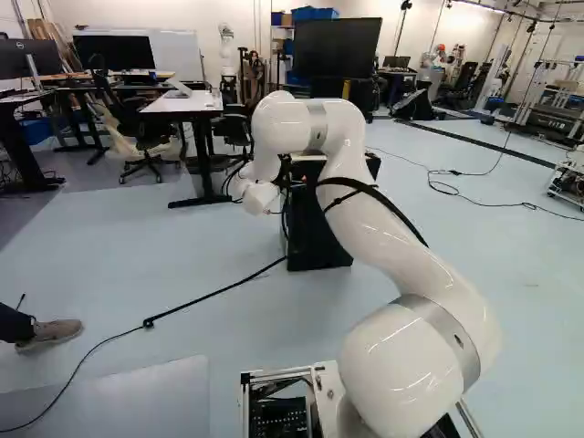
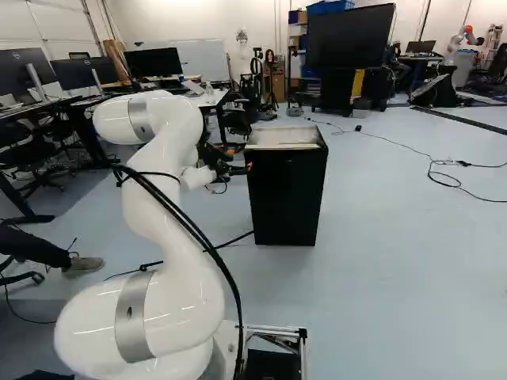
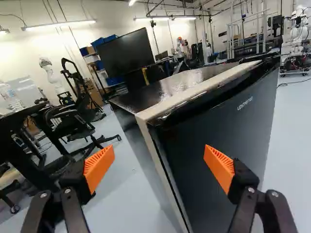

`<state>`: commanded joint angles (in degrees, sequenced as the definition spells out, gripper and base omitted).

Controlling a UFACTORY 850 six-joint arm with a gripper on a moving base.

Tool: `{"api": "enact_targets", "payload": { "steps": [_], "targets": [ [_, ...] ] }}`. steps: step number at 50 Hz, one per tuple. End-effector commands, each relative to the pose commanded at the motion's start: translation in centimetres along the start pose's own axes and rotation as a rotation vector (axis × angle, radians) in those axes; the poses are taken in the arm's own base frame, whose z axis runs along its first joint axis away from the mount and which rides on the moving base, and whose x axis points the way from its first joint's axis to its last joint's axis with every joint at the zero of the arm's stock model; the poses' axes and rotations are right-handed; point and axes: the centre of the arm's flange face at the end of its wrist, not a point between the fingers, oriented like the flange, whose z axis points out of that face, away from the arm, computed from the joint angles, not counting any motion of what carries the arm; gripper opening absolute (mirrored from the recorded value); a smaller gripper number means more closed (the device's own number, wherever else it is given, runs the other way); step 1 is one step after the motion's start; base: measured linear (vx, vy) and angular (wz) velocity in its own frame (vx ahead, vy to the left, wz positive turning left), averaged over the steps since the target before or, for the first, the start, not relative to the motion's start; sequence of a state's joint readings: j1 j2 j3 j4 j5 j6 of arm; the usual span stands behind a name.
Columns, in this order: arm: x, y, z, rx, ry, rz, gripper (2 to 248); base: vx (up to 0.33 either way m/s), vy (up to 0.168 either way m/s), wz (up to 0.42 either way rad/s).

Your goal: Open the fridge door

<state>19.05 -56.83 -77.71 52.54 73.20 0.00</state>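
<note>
In the right base view my gripper (image 2: 233,169) is at the near upper left corner of the black fridge (image 2: 287,194), which stands on the floor. The wrist view shows the gripper (image 3: 159,167) open, its two orange pads wide apart with nothing held. Ahead of it is the dark fridge door (image 3: 218,131), shut as far as I can tell, with a pale strip (image 3: 194,94) along the edge behind it. The door's side edge lies between the lines of the two fingers; whether either finger touches it I cannot tell. In the left base view my arm hides part of the fridge (image 1: 319,228).
A black cable (image 1: 214,294) runs over the floor left of the fridge. Desks (image 1: 187,104) and office chairs stand beyond, with a large screen (image 2: 350,36) behind. A person's foot (image 1: 53,333) shows at the left. Another robot (image 1: 227,55) stands by the back wall.
</note>
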Motion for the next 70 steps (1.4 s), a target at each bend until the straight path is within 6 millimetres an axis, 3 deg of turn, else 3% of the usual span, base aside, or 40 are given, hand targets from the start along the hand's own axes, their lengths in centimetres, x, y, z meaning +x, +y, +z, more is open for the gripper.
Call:
{"api": "enact_targets", "payload": {
  "steps": [42, 70],
  "targets": [
    [0.9, 2.6, 2.1, -0.049, 0.012, 0.0, 247, 0.0, 0.0, 0.0],
    [1.7, 4.2, 2.2, -0.071, 0.007, -0.01, 247, 0.0, 0.0, 0.0]
  ]
}}
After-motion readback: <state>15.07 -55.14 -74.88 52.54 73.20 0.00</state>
